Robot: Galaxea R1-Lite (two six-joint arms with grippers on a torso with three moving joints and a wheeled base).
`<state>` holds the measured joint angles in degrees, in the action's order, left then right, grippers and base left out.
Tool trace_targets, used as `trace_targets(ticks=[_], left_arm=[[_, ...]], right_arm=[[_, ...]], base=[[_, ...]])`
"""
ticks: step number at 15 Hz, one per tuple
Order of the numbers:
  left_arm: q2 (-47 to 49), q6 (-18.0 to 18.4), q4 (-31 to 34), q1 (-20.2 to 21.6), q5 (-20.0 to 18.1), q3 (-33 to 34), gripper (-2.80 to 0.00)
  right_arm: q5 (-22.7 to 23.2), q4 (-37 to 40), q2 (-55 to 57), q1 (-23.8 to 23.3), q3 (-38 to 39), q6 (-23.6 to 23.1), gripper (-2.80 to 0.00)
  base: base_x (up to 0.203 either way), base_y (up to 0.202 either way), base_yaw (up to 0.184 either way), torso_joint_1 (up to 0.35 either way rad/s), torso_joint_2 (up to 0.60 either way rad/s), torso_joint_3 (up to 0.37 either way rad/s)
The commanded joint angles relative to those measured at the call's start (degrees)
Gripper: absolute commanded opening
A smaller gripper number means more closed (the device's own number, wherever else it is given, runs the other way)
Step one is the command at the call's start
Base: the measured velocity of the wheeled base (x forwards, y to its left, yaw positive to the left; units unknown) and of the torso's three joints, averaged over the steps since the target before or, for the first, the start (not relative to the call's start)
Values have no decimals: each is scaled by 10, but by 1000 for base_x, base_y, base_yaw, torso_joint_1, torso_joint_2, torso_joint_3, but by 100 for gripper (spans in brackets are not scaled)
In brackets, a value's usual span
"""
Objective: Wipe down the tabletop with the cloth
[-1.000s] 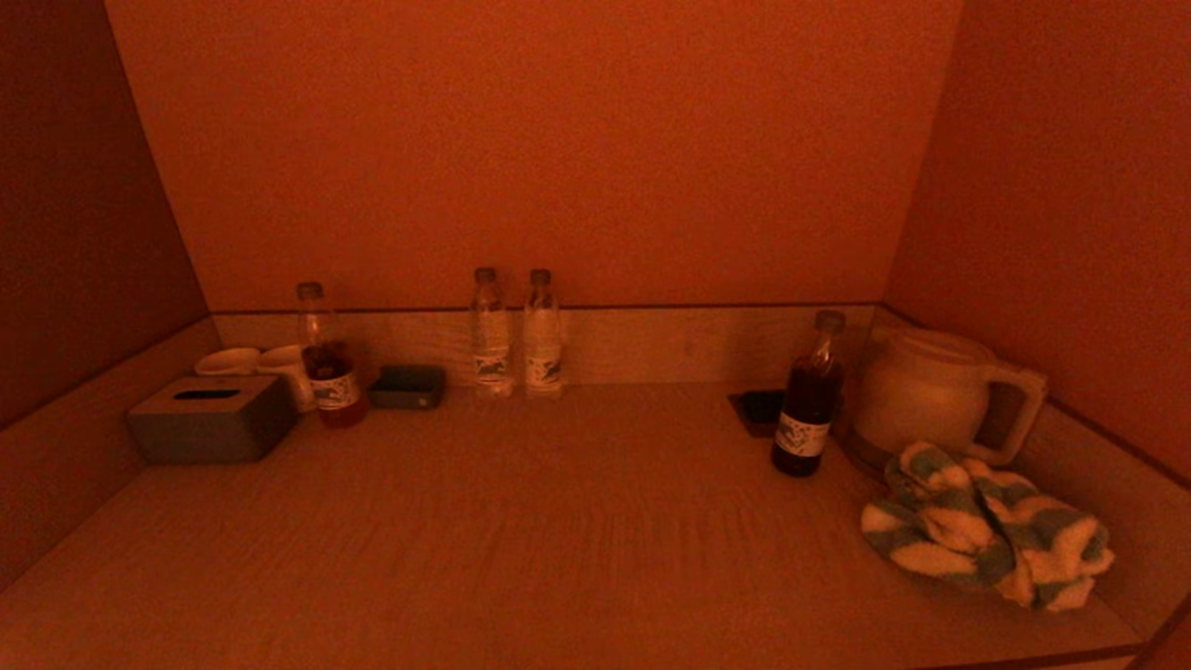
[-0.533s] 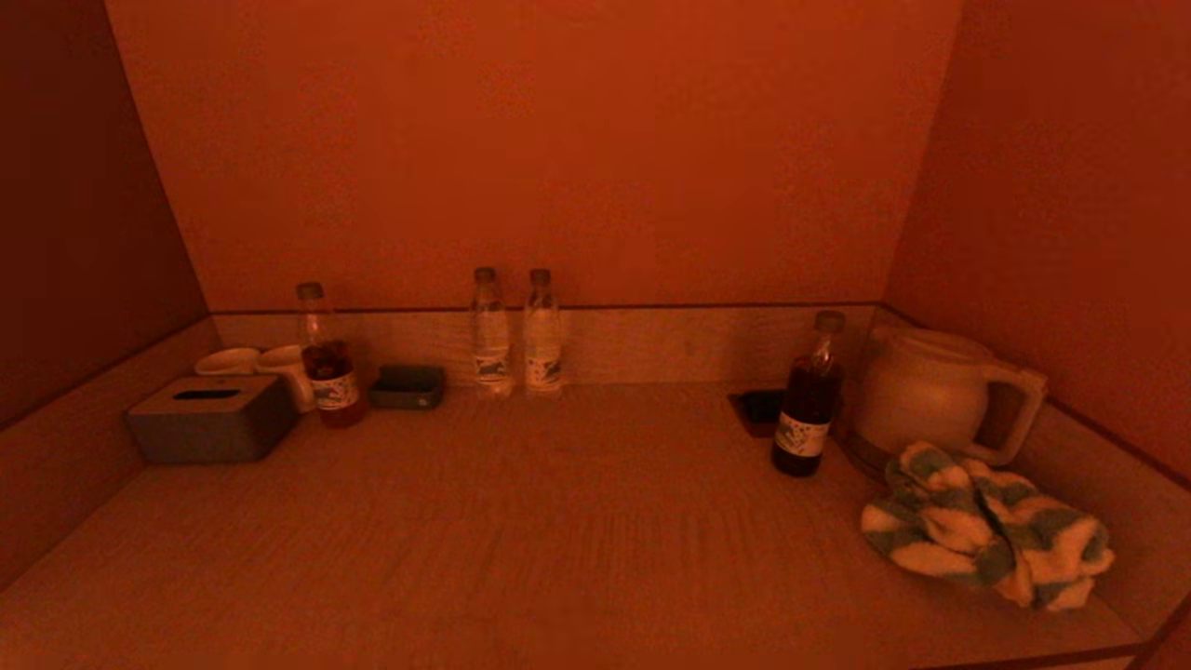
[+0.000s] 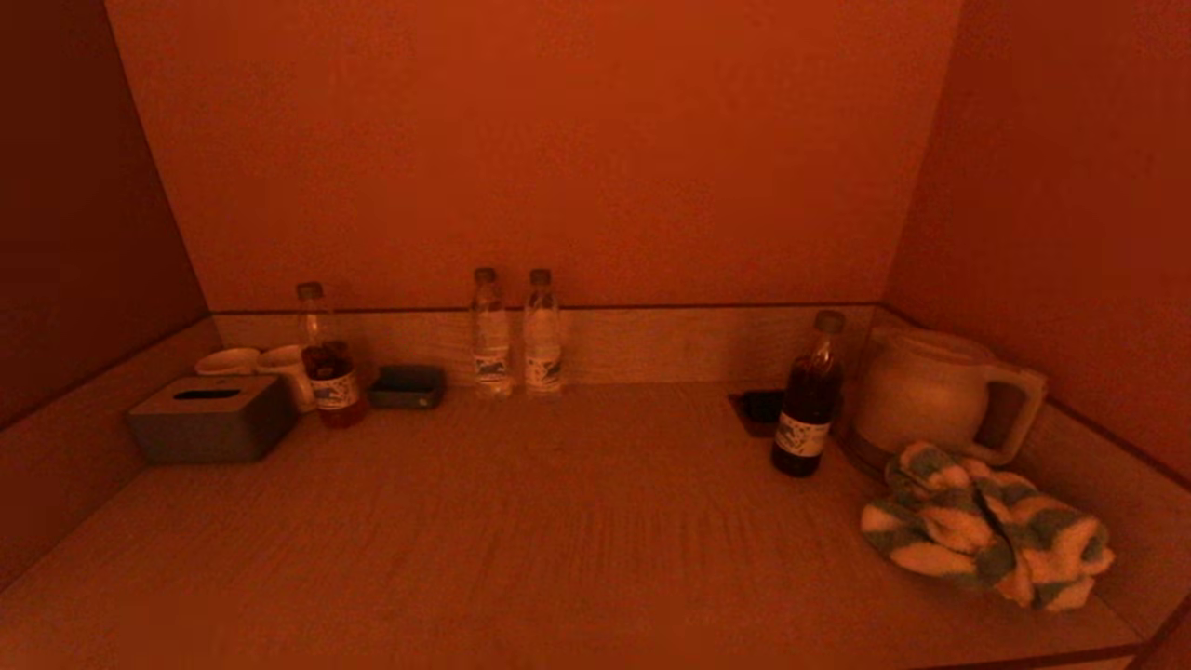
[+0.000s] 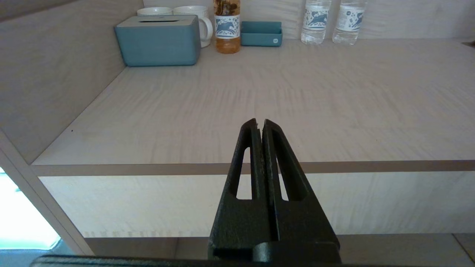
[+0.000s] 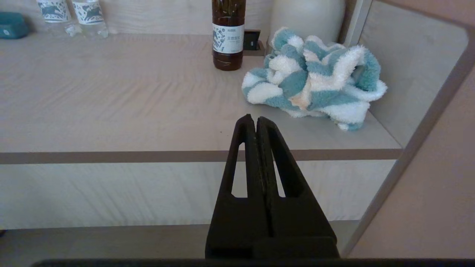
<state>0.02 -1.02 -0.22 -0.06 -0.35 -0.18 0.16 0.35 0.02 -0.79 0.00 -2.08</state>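
Note:
A crumpled teal-and-white striped cloth (image 3: 988, 537) lies on the tabletop (image 3: 558, 521) at the right, near the front edge; it also shows in the right wrist view (image 5: 315, 79). My right gripper (image 5: 255, 118) is shut and empty, held in front of the table's front edge, short of the cloth and a little to its left. My left gripper (image 4: 259, 121) is shut and empty, in front of the table's front edge on the left side. Neither gripper shows in the head view.
A white kettle (image 3: 930, 391) and a dark bottle (image 3: 808, 395) stand behind the cloth. Two water bottles (image 3: 516, 333) stand at the back wall. A tissue box (image 3: 209, 419), mugs (image 3: 265, 365), a bottle (image 3: 326, 358) and a small tray (image 3: 408, 386) sit at back left. Side walls close in both sides.

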Motion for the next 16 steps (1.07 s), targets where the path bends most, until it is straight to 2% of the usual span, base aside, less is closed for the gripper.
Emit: trace_targets(ticks=[1,16], left_arm=[[0,0,0,1,0,0,-280],[0,0,0,1,0,0,-280]], right_arm=[[0,0,0,0,0,1,-280],[0,0,0,0,0,1,-280]], base=[[0,0,0,0,0,0],[0,0,0,0,0,0]])
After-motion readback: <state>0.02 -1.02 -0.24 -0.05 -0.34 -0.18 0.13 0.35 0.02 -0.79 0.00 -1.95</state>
